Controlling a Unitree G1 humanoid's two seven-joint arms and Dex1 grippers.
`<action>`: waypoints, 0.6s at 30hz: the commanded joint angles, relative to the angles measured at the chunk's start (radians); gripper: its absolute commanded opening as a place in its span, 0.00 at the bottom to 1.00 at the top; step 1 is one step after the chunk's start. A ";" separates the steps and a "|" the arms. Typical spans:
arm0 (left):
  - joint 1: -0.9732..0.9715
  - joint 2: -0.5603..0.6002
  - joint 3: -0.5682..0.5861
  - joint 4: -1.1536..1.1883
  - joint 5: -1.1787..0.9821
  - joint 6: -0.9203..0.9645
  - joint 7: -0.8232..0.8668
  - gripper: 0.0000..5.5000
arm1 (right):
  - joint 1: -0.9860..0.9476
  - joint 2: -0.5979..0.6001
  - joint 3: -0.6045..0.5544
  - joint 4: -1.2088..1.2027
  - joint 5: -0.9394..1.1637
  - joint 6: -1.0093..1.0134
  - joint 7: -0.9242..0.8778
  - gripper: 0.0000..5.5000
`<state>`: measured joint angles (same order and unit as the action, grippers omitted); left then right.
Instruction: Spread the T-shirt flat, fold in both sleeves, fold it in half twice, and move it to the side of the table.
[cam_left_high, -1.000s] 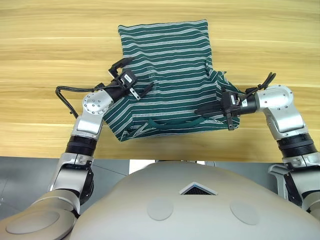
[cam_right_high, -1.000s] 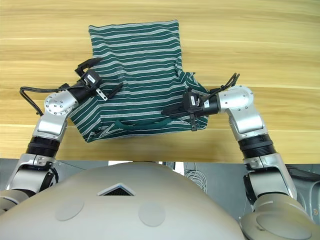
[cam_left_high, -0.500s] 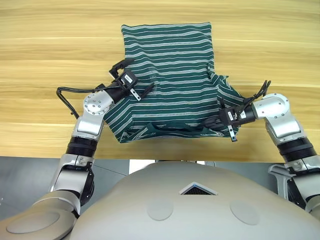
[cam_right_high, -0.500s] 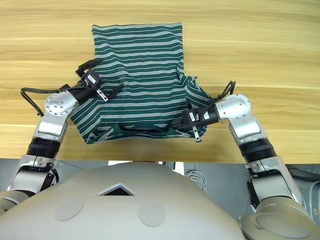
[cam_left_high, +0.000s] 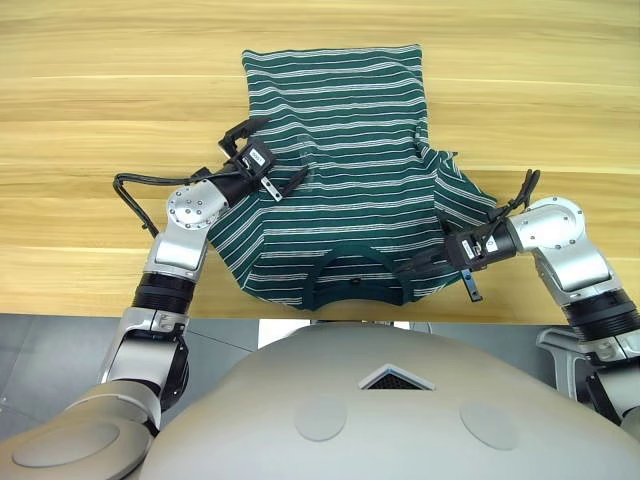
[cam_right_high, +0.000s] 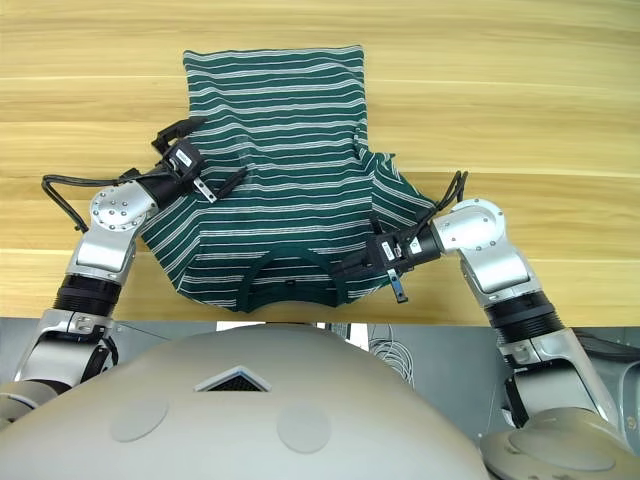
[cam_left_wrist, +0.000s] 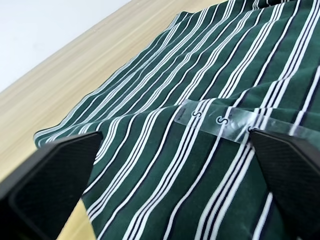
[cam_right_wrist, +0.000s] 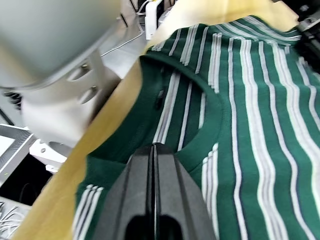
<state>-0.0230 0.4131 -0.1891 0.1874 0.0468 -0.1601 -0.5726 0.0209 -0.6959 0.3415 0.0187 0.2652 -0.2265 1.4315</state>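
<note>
A dark green T-shirt (cam_left_high: 345, 150) with white stripes lies on the wooden table (cam_left_high: 90, 90), its hem at the far end. Its collar (cam_left_high: 355, 268) lies by the table's front edge. My left gripper (cam_left_high: 274, 154) hovers open over the shirt's left side, near the left sleeve. In the left wrist view its fingers (cam_left_wrist: 50, 170) stand wide apart above the striped cloth and a clear size sticker (cam_left_wrist: 220, 120). My right gripper (cam_left_high: 412, 271) is shut on the T-shirt just right of the collar; its closed fingertips (cam_right_wrist: 154, 150) meet at the collar band (cam_right_wrist: 200, 135).
The table's front edge (cam_left_high: 150, 312) runs just below the collar, with grey floor and cables beyond it. Bare wood extends left, right and beyond the shirt. A black cable (cam_left_high: 135, 185) loops out from my left forearm.
My right gripper drew the shirt's near edge toward the front edge, unfolding the collar part, which now lies flat. The left arm kept still.
</note>
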 joint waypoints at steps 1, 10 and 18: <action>0.006 -0.035 0.062 -0.084 -0.139 0.026 -0.035 0.98 | -0.109 0.105 -0.043 0.058 -0.033 0.034 -0.158 0.01; 0.068 -0.015 0.185 -0.306 -0.403 0.101 -0.131 0.98 | -0.301 0.316 -0.017 0.174 -0.162 0.296 -0.491 0.01; 0.416 -0.080 0.426 -0.622 -0.559 0.192 0.060 0.98 | -0.266 0.343 0.070 0.164 -0.256 0.399 -0.548 0.01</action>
<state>0.2894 0.3634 0.2115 -0.3595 -0.4772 -0.0096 -0.5552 -0.2597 -0.3422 0.3935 0.1835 0.0338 0.1476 0.8856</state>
